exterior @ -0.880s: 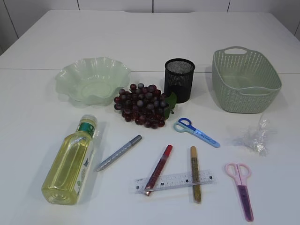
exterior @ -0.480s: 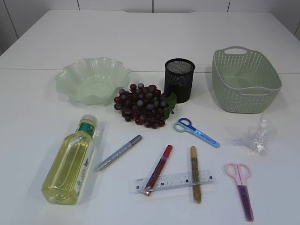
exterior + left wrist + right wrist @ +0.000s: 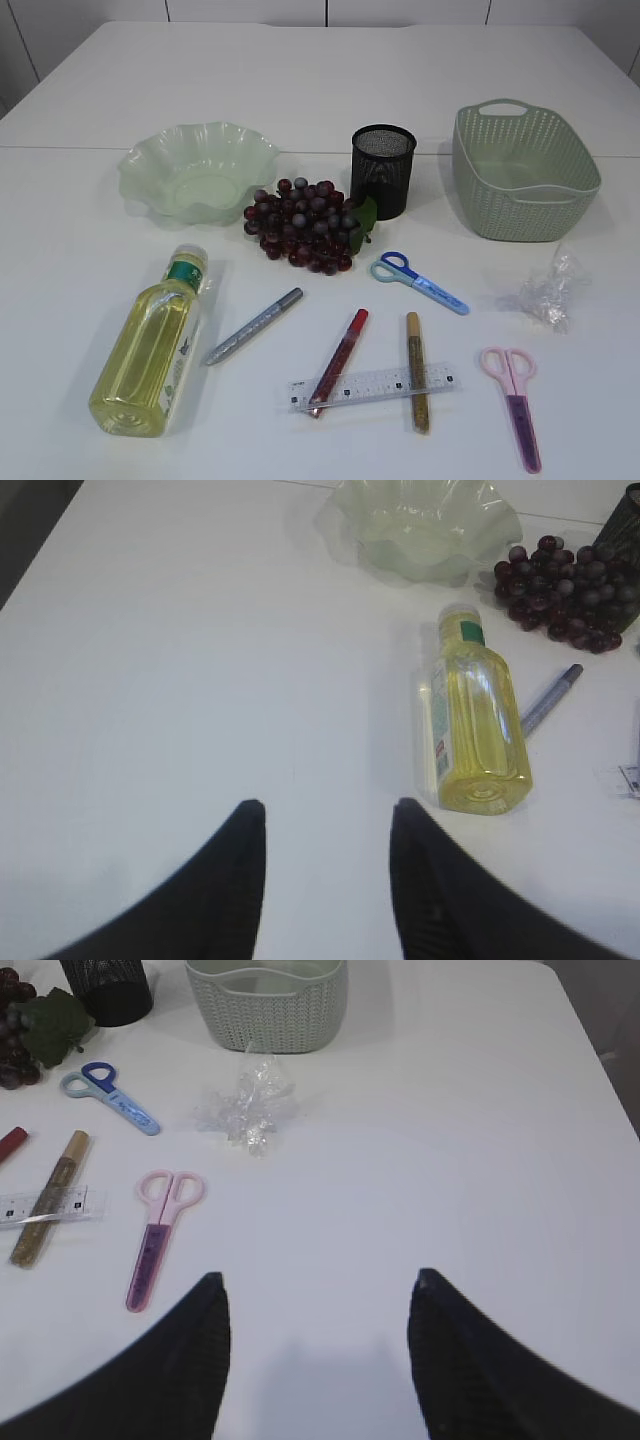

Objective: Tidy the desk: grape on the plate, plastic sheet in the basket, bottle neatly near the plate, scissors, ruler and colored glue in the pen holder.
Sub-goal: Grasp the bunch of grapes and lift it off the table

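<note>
Count on the white table [image 3: 90,80]: one grape bunch [image 3: 305,222], one bottle [image 3: 150,350], two pairs of scissors — blue [image 3: 418,281] and pink [image 3: 514,400] — one clear ruler [image 3: 370,387], three glue pens (silver [image 3: 253,326], red [image 3: 339,360], gold [image 3: 416,369]), one crumpled plastic sheet [image 3: 545,292], one plate [image 3: 198,171], one pen holder [image 3: 383,170], one basket [image 3: 523,170]. The bottle lies on its side, cap toward the plate, a little apart from it. The ruler lies across the red and gold pens near their lower ends; which is on top cannot be told. The grapes sit between plate and pen holder, just beside both, leaf against the holder. The plastic sheet lies on the table just in front of the basket. Plate and basket hold nothing; the pen holder's dark mesh interior is hard to make out. Neither gripper shows in the exterior view. In the wrist views the left gripper [image 3: 325,825] hangs over bare table left of the bottle, jaws moderately apart, gripping nothing; the right gripper [image 3: 318,1295] hangs right of the pink scissors, jaws wider, also gripping nothing — fingertips only, the rest cut off by the frame.
</note>
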Controlling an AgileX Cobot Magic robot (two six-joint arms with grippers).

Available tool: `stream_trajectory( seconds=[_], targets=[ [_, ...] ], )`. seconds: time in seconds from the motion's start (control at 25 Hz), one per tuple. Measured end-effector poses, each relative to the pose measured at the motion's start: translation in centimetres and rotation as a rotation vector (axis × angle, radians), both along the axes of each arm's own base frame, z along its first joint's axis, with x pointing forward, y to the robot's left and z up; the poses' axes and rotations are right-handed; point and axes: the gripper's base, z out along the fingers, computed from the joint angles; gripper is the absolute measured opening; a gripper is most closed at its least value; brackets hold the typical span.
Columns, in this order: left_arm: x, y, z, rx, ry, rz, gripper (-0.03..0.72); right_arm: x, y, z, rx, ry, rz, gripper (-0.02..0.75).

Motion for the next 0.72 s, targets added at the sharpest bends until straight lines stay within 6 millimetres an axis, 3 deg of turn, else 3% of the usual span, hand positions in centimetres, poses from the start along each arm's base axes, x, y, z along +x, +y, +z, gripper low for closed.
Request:
stream_trajectory(
  seconds=[0.72],
  targets=[
    [-0.01, -0.09, 0.0, -0.009, 0.001, -0.006, 0.305, 0.0, 0.0, 0.0, 0.0, 0.0, 0.0, 0.452]
  ],
)
